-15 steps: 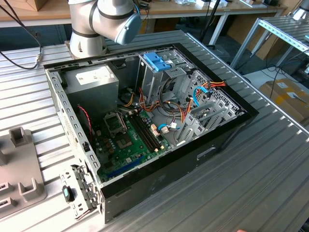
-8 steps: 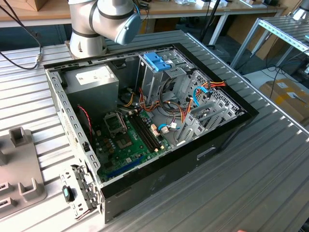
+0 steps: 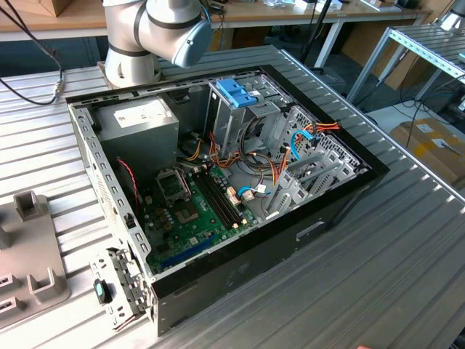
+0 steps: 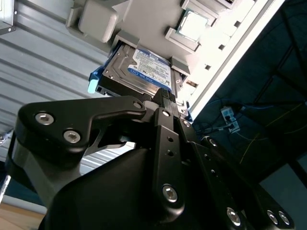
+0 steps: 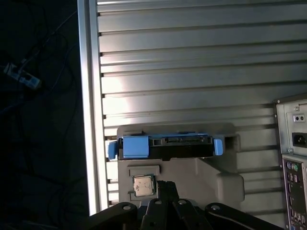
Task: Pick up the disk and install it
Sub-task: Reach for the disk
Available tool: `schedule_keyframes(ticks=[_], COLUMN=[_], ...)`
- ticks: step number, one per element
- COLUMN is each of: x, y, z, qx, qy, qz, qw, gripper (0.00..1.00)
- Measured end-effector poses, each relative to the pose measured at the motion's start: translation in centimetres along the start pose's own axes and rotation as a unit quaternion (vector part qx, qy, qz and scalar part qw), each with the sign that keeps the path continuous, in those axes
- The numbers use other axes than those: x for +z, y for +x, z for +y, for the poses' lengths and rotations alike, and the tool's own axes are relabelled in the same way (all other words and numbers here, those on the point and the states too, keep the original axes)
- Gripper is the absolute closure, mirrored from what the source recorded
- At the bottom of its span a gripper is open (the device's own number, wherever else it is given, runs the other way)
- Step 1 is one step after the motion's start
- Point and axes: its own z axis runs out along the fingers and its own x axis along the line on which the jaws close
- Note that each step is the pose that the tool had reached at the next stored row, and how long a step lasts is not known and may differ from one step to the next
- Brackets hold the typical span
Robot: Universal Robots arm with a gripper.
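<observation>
One disk (image 4: 139,69) is seen standing on its long edge, label facing sideways, cradled in one grey moulded tray (image 5: 216,182). Two blue frame tabs are counted, one at each end of the disk. One square chip (image 5: 143,185) is seated in a recess of the same tray, just beside the disk. The tray is set close to the edge rail of the table (image 5: 192,62), and dark floor with cables lies past the rail. Bare slatted tabletop is left open on the side of the tray away from the gripper (image 5: 165,189). The gripper is poised near the disk. The claw is closed and touches nothing. In the exterior view, one opened computer case (image 3: 290,240) is noted mid-table, with free tabletop to the exterior view's right.
</observation>
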Motion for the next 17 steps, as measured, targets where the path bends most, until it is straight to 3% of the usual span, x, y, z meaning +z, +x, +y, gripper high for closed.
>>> schedule_keyframes(ticks=[5,7,8,15,17], x=[0.46,0.6,0.63,0.63,0.64], y=[0.11,0.16,0.16,0.16,0.16], z=[0.93,1.31,1.35,1.35,1.37], qx=[0.0,0.0,0.0,0.0,0.0], qy=[0.0062,0.012,0.013,0.0135,0.0153], qz=[-0.0005,-0.0009,-0.001,-0.001,-0.0012], qw=[0.99998,0.99993,0.99991,0.99991,0.99988], gripper=[0.89,0.89,0.89,0.89,0.89])
